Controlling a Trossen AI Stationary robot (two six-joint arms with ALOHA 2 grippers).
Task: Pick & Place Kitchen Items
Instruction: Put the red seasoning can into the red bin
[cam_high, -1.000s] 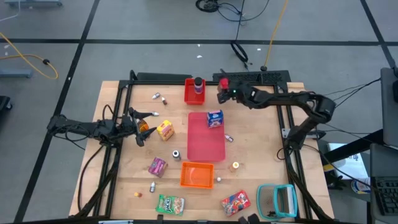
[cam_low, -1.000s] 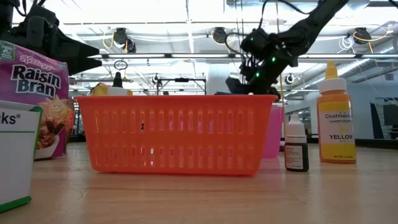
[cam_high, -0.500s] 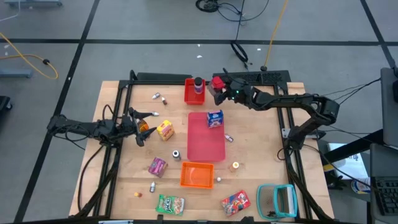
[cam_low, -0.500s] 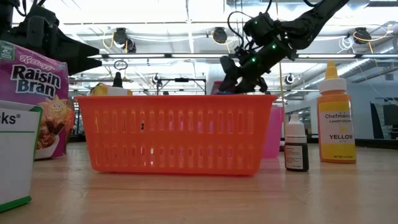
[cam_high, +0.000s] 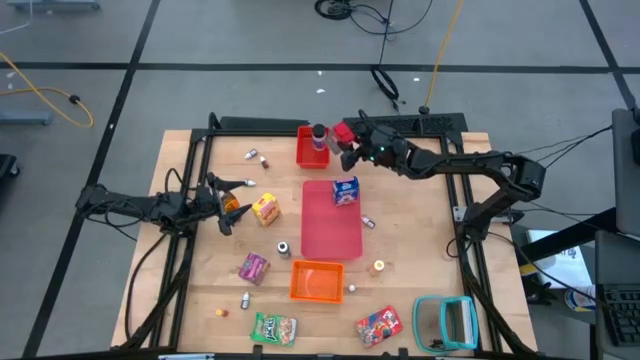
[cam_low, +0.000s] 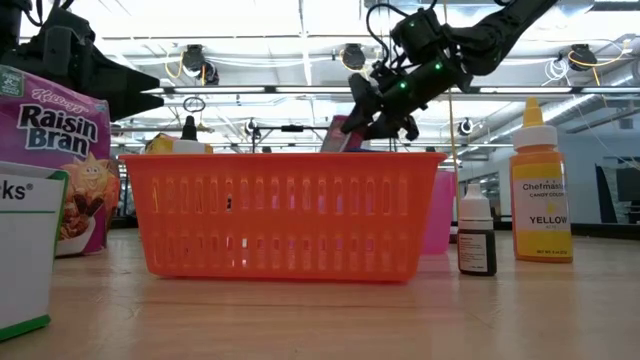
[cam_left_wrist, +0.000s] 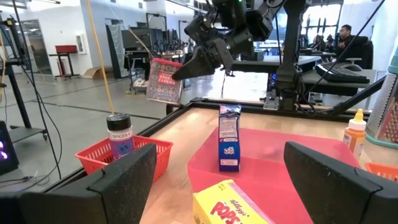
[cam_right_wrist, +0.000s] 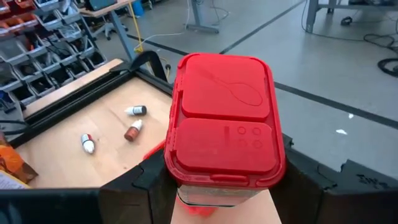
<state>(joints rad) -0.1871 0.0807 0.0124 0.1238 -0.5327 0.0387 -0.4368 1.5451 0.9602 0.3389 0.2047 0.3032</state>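
The right gripper (cam_high: 352, 140), clamped on the red-lidded jar (cam_right_wrist: 224, 127), has swung closer beside the red bin (cam_high: 312, 151) (release likely soon); left gripper (cam_high: 222, 195) waits wide.

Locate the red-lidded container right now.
In the high view, the red-lidded container is held in the right end effector above the table's far edge, just right of the red bin with its spice jar.

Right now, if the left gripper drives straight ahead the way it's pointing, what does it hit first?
Most likely the yellow carton: it lies just ahead of the open left gripper, low between its fingers. Beyond it stands the blue carton on the flat red mat. Whether the fingers pass over the yellow carton is unclear.
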